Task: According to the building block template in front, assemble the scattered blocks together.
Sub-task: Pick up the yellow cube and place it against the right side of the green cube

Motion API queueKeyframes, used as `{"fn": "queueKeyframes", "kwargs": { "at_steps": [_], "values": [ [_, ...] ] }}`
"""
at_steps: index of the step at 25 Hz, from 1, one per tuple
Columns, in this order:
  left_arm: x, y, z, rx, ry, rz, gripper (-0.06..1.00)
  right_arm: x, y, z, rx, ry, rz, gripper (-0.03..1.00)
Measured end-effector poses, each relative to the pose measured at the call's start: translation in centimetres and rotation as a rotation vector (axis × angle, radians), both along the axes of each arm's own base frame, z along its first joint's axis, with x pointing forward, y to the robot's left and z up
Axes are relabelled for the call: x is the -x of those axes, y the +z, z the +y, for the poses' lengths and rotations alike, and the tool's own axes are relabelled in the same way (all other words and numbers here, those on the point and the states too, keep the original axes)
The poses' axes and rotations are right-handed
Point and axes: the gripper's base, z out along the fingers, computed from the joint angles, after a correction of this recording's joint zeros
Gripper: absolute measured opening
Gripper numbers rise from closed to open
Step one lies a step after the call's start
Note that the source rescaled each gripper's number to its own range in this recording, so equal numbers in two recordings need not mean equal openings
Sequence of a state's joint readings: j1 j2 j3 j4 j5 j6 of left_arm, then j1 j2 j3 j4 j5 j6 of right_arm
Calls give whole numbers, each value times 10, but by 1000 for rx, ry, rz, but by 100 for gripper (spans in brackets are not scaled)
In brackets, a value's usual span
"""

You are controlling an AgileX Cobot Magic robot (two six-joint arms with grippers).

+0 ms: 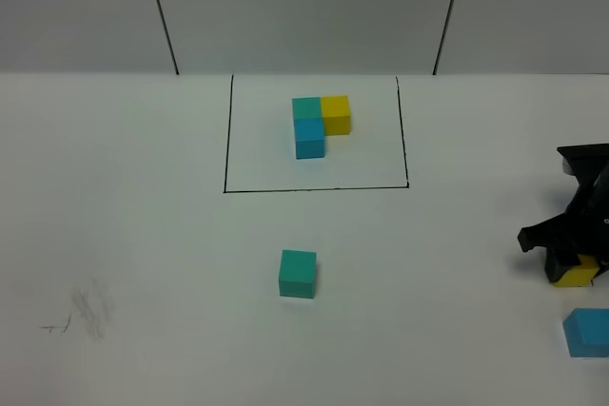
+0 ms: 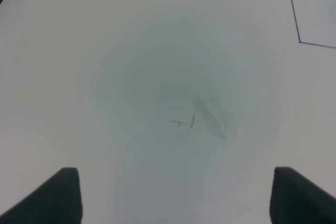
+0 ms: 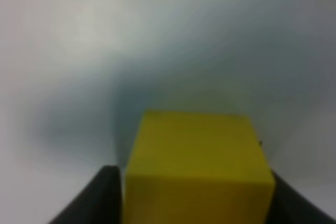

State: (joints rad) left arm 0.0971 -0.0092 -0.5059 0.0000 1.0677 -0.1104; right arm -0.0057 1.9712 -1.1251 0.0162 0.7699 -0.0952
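Look at the right gripper [image 3: 195, 203]: shut on the yellow block [image 3: 197, 161], with 1 dark finger pressed flat on each side and the block snug between the jaws. Looks light, hard and smooth, likely foam or wood, so no need to squeeze hard. Could slip or turn if held by a corner. Best to hold 2 flat sides across from each other, square and level. Look at the left gripper [image 2: 177, 195]: wide open, holding nothing, with only bare white table [image 2: 157, 51] and a grey scuff mark [image 2: 210, 111] ahead of the jaws. See the blue block [image 1: 588, 332] near the right jaws, not touching. See the green block [image 1: 297, 273] well apart from both sets of jaws, out in the middle. Find the template [image 1: 319, 121] of 3 blocks inside the black line [image 1: 227, 140], far ahead of both. No joining done yet with the 3 loose blocks.
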Motion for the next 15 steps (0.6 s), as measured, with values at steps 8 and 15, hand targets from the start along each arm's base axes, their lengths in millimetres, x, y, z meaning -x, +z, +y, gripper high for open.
{"fn": "queueKeyframes", "kwargs": {
  "at_steps": [8, 15],
  "values": [
    [0, 0, 0, 0, 0, 0, 59, 6, 43, 11, 40, 267, -89, 2],
    [0, 0, 0, 0, 0, 0, 59, 27, 93, 92, 111, 1000, -255, 2]
  ]
}}
